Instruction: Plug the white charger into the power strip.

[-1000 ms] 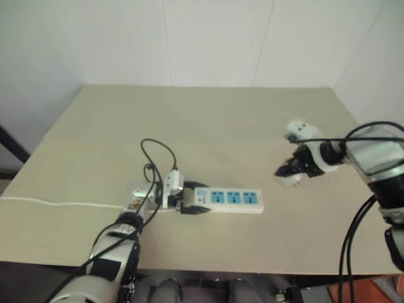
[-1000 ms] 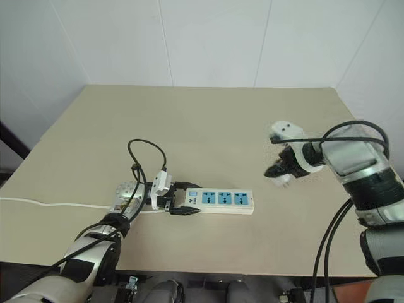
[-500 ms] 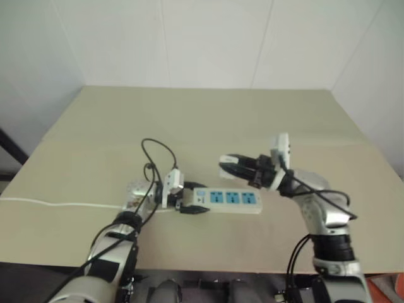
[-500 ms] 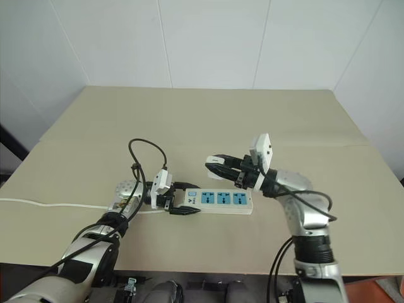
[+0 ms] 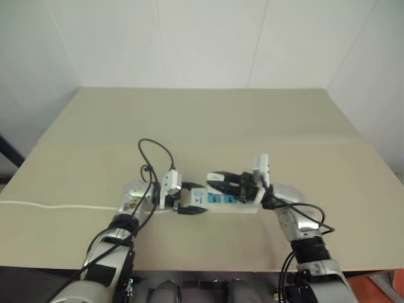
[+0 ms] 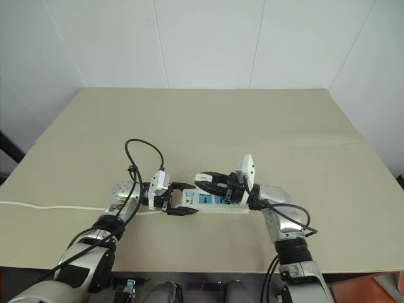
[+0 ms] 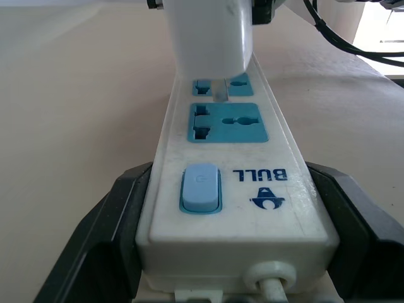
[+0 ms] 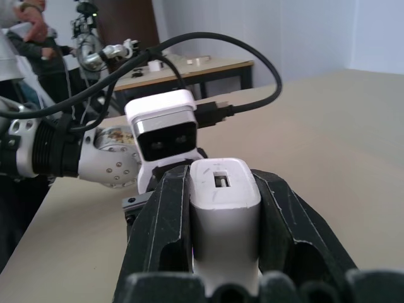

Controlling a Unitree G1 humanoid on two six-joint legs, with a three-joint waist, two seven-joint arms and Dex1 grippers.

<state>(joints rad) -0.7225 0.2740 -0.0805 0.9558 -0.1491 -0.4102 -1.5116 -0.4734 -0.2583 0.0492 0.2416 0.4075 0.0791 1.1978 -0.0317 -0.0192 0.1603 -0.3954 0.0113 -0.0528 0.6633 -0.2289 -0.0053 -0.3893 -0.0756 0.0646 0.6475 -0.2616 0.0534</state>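
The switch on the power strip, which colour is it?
Light blue; the switch sits on the white power strip, clearest in the left wrist view.

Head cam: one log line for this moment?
left gripper: shut on power strip | right gripper: shut on white charger | charger above socket, not seated

Power strip [image 6: 218, 203] lies on desk [image 6: 252, 132], cord end toward left hand [image 6: 178, 201]. Right hand [image 6: 203, 180] over strip, charger [image 7: 208, 35] just above socket nearest switch.

Silver-grey jointed arms with looping black cables, white wrist camera blocks, black two-fingered jaws.
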